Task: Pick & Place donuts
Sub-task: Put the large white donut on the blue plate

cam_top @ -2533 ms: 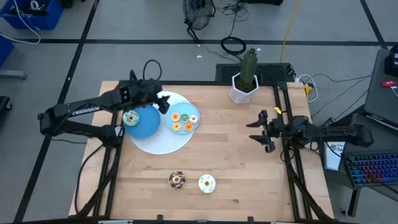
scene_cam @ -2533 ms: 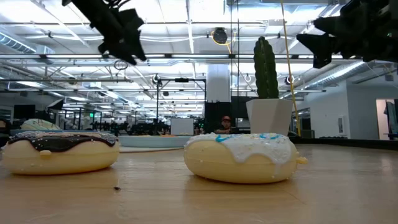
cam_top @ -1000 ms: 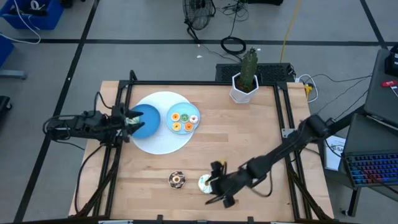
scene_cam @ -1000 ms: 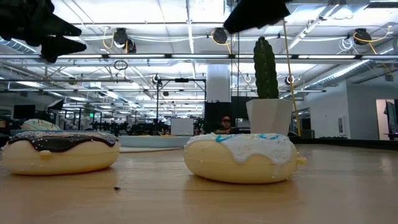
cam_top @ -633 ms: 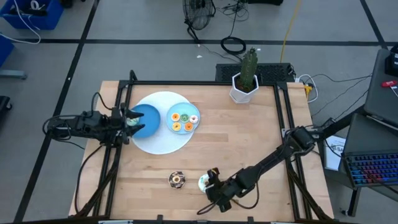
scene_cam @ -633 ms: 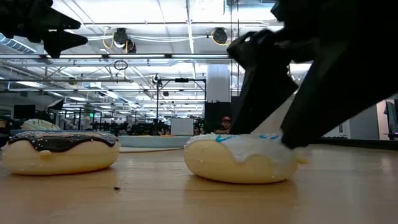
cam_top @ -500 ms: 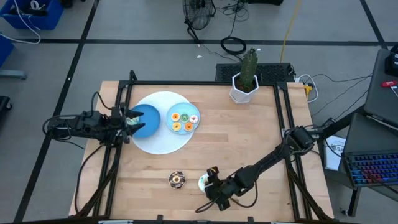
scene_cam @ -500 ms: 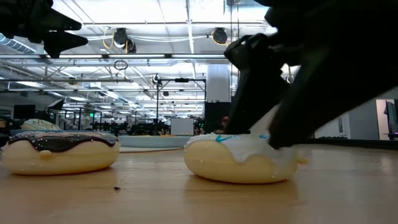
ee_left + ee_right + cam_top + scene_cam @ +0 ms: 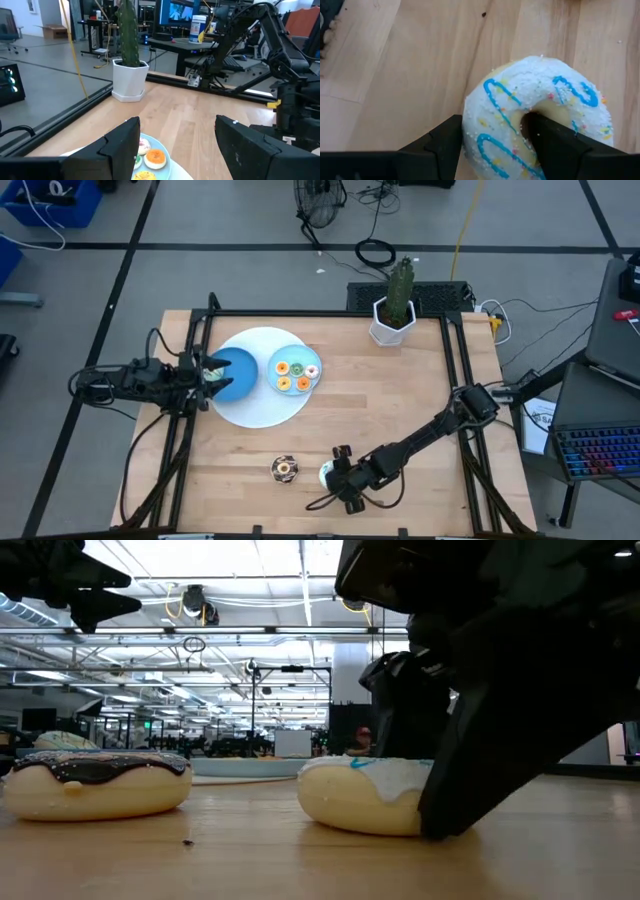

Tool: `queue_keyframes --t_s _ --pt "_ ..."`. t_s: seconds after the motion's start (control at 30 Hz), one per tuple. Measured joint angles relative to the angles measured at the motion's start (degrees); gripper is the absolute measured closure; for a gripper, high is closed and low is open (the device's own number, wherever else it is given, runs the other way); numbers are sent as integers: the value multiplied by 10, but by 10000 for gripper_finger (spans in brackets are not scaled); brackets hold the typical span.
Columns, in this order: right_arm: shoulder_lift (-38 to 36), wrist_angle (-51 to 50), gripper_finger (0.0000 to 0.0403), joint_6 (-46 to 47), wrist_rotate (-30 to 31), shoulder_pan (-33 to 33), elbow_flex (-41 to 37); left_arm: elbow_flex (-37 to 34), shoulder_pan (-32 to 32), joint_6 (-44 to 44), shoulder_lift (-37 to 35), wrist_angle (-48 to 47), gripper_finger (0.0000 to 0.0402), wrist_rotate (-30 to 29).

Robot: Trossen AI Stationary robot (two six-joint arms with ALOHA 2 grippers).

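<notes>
Nearest, the right claw [image 9: 492, 145] straddles a white-iced donut [image 9: 540, 110] on the wooden surface [image 9: 400, 400], one finger in its hole, not clenched. A chocolate donut [image 9: 285, 469] lies beside it. Farther back, the left claw [image 9: 207, 373] hangs released beside the dark blue bowl [image 9: 235, 372].

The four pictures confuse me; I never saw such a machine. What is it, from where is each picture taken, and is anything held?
It is a robot with two dark arms at a wooden table. One camera looks down from above, one sits at table height, and one rides on each wrist. The right gripper is open, its fingers straddling one side of the white donut. Nothing is held yet. The left gripper waits open beside the dark blue bowl. A chocolate donut lies nearby.
</notes>
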Motion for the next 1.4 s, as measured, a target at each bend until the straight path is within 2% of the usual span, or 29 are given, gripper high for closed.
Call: queue_keyframes --t_s 1.17,1.27,1.4 --pt "4 15 192 12 3 2 -2 0 0 0 0 0 144 0" --pt "4 15 206 12 2 2 -2 0 0 0 0 0 144 0" --pt "4 14 245 12 2 1 -2 0 0 0 0 0 144 0"
